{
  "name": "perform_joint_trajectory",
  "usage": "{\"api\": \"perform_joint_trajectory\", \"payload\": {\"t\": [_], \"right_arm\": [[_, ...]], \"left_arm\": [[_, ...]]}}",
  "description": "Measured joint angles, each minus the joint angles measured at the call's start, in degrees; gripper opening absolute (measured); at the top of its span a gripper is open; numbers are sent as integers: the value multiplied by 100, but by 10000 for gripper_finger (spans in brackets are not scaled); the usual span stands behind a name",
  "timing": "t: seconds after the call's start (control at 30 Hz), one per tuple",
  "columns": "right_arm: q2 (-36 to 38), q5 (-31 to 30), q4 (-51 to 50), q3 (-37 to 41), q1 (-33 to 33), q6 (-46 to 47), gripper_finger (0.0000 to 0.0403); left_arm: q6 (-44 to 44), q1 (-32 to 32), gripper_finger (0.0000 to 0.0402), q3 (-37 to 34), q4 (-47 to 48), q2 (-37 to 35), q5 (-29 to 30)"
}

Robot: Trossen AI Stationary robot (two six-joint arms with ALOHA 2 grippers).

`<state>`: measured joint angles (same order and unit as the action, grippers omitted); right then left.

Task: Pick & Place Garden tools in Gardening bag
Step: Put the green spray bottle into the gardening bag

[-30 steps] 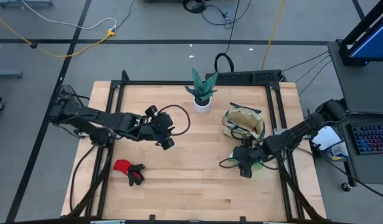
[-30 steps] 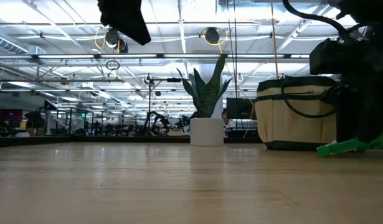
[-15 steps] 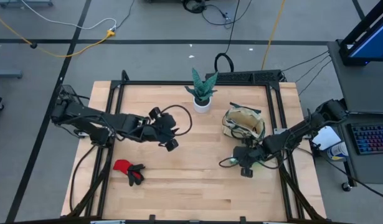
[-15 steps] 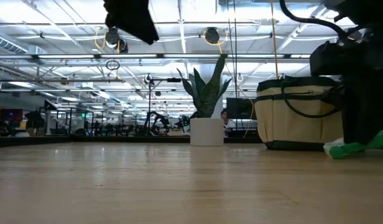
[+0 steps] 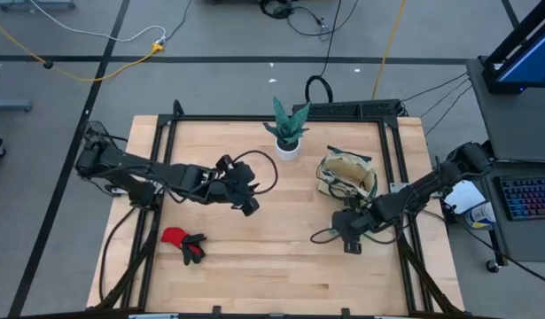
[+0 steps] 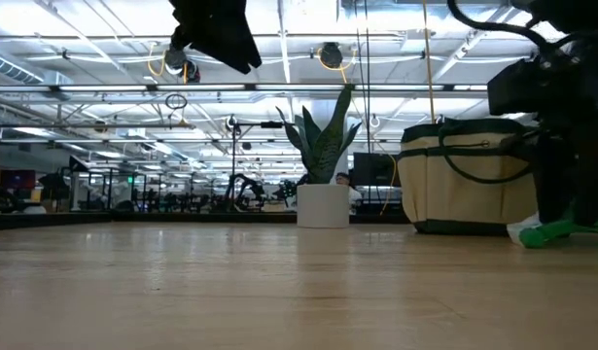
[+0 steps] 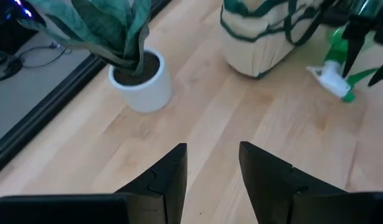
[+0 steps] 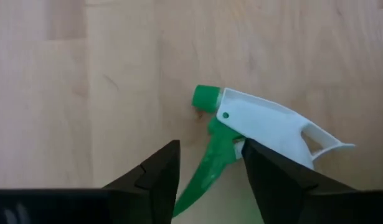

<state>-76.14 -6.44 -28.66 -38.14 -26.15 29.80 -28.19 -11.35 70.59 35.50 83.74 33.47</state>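
The green spray bottle [image 8: 260,134] lies on the pale wood table [image 5: 281,266] just before the gardening bag [image 5: 346,175], right gripper [image 8: 207,165] straddling its trigger, jaws apart. Left gripper [image 7: 211,163] hangs open mid-table (gloves [image 5: 183,242] nearby). No writing legible.

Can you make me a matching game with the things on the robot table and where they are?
Things:
1. spray bottle
2. gloves
3. plant
4. gardening bag

Places:
A. at the far edge of the table, in a white pot
B. lying under the right gripper
C. near the front left, alone
D. standing between the plant and the right arm

Pairs: 1-B, 2-C, 3-A, 4-D
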Motion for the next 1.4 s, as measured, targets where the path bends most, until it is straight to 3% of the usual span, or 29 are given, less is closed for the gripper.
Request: {"api": "perform_joint_trajectory", "payload": {"t": [0.27,0.57,1.07,1.2,1.4], "right_arm": [[0,56,-1669,-1010,-168,1119,154],[-199,507,-1949,-1074,-324,1748,157],[-1099,197,-1944,-1076,-119,1583,152],[-1113,199,-1926,-1074,-92,1561,119],[-1113,201,-1804,-1074,-91,1589,32]], "left_arm": [[-108,111,152,-7,9,10,4],[35,159,152,-7,-17,10,9],[226,159,152,-7,-17,10,10],[272,157,152,-7,-17,10,11],[414,155,152,-7,-15,10,9]]}}
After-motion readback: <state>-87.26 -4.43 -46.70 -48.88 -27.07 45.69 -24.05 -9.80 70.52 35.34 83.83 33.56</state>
